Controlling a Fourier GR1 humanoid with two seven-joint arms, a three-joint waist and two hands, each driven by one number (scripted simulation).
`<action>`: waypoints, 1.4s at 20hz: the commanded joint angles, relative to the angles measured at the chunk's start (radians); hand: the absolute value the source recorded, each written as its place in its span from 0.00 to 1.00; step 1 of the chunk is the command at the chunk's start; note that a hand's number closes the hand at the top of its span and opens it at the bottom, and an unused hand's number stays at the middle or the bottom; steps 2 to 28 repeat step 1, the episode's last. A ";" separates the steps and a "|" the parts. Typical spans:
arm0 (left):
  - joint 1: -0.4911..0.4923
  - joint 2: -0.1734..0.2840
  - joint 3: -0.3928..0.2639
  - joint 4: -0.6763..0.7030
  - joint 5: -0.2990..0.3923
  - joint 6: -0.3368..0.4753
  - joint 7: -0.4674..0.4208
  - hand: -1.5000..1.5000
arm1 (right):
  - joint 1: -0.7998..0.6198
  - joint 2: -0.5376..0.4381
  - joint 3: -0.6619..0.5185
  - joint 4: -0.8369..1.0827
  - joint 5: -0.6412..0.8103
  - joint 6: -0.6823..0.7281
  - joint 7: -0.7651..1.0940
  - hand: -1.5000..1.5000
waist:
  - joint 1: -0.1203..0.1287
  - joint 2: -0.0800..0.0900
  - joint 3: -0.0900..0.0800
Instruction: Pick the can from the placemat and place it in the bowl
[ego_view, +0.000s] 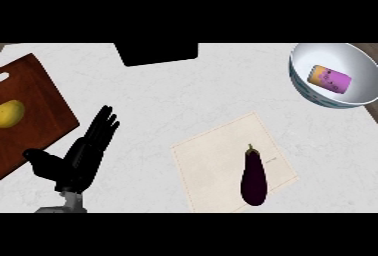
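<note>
A purple and yellow can (330, 78) lies on its side inside the white bowl (304, 61) at the upper right. The beige placemat (210, 160) lies in the lower middle, and a dark purple eggplant (253, 177) rests on its right half. My left hand (81, 155) shows at the lower left, open with straight fingers pointing up and away, holding nothing. It is far from both the bowl and the placemat. My right hand is out of the picture.
A brown wooden cutting board (37, 90) lies at the left edge with a yellow fruit (9, 114) on it. A black rectangular object (159, 53) sits at the top middle of the white counter.
</note>
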 joint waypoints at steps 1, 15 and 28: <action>-0.002 0.009 0.010 -0.004 0.009 -0.006 0.005 0.50 | 0.273 0.142 0.032 -0.126 -0.014 0.124 -0.107 1.00 | 0.010 0.012 0.002; -0.002 0.009 0.010 -0.004 0.009 -0.006 0.005 0.50 | 0.273 0.142 0.032 -0.126 -0.014 0.124 -0.107 1.00 | 0.010 0.012 0.002; -0.002 0.009 0.010 -0.004 0.009 -0.006 0.005 0.50 | 0.273 0.142 0.032 -0.126 -0.014 0.124 -0.107 1.00 | 0.010 0.012 0.002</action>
